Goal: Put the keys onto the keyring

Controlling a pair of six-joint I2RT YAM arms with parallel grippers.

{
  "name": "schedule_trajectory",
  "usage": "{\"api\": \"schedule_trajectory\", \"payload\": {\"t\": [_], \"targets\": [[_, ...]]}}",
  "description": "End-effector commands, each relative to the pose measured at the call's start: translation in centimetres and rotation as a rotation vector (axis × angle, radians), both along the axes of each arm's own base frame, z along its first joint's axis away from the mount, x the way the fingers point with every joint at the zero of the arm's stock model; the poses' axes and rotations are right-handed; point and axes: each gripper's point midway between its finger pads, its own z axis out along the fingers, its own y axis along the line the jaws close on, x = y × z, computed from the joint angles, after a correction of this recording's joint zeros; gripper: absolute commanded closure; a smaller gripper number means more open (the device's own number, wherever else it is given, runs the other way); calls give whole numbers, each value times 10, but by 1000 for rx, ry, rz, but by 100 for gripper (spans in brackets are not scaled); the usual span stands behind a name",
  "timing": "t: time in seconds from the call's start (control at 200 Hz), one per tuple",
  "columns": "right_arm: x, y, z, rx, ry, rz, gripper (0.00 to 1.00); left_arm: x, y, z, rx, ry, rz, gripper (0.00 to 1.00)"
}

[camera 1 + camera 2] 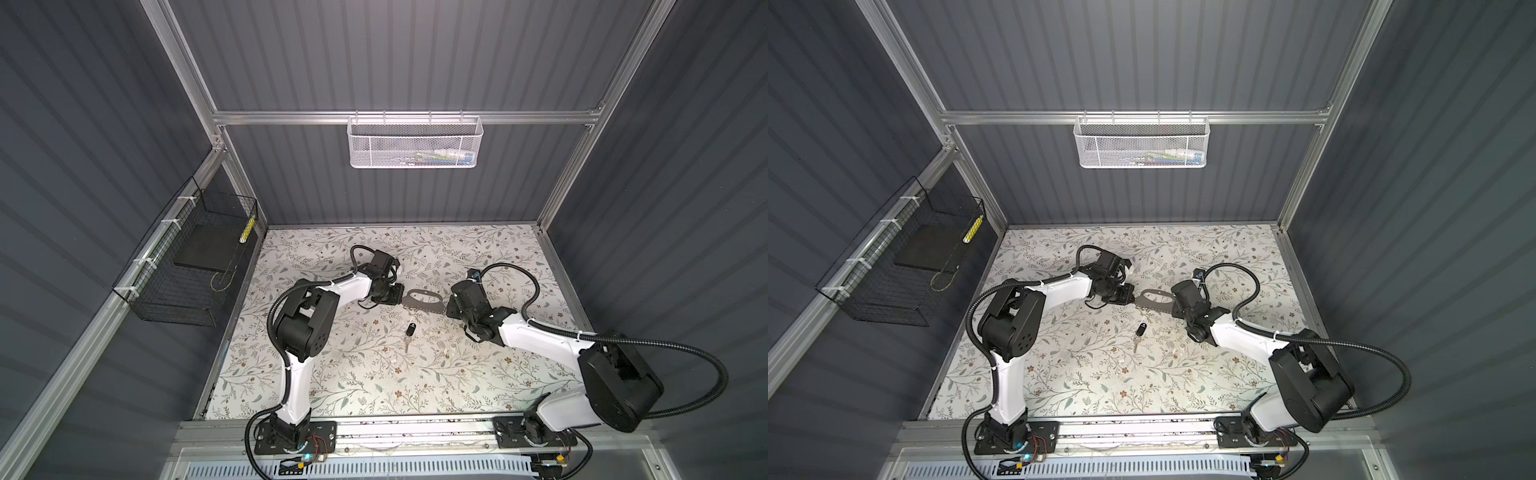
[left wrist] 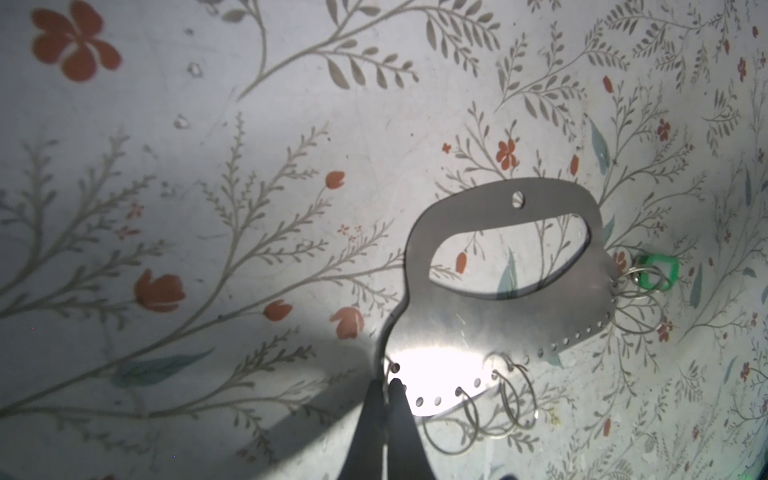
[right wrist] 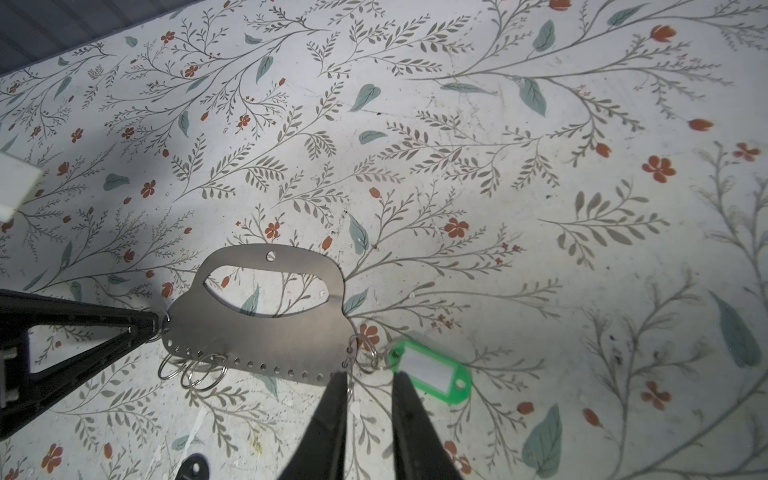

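Observation:
The keyring [image 1: 422,300] [image 1: 1152,301] is a flat grey plate with an oval cutout, low over the middle of the floral table. My left gripper [image 2: 384,384] [image 1: 401,300] is shut on the plate's [image 2: 498,328] left corner. My right gripper [image 3: 370,378] [image 1: 446,309] is slightly open at the plate's [image 3: 266,332] other corner, with a thin wire ring between its fingers. The green tag [image 3: 432,372] [image 2: 656,272] lies just past that corner, its small ring overlapping the plate's rings. The black-headed key [image 1: 410,331] [image 1: 1140,329] lies on the table in front of the plate, held by nothing.
Several loose split rings [image 3: 191,372] hang from the plate's hole row near the left gripper. A white mesh basket [image 1: 414,143] hangs on the back wall. A black wire basket [image 1: 187,266] is fixed to the left wall.

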Motion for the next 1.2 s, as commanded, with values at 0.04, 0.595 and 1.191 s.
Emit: {"api": "schedule_trajectory", "payload": {"t": [0.04,0.595,1.191], "targets": [[4,1,3,-7,2,-3,77,2,1,3,12,-16,-32,98],[-2,-9,44,-93,-278,135,67,-11,-34,97,-69,-474,-365,100],[-13,-5,159,-282,-608,596,57,-55,-77,206,-272,-918,-743,100]]}}
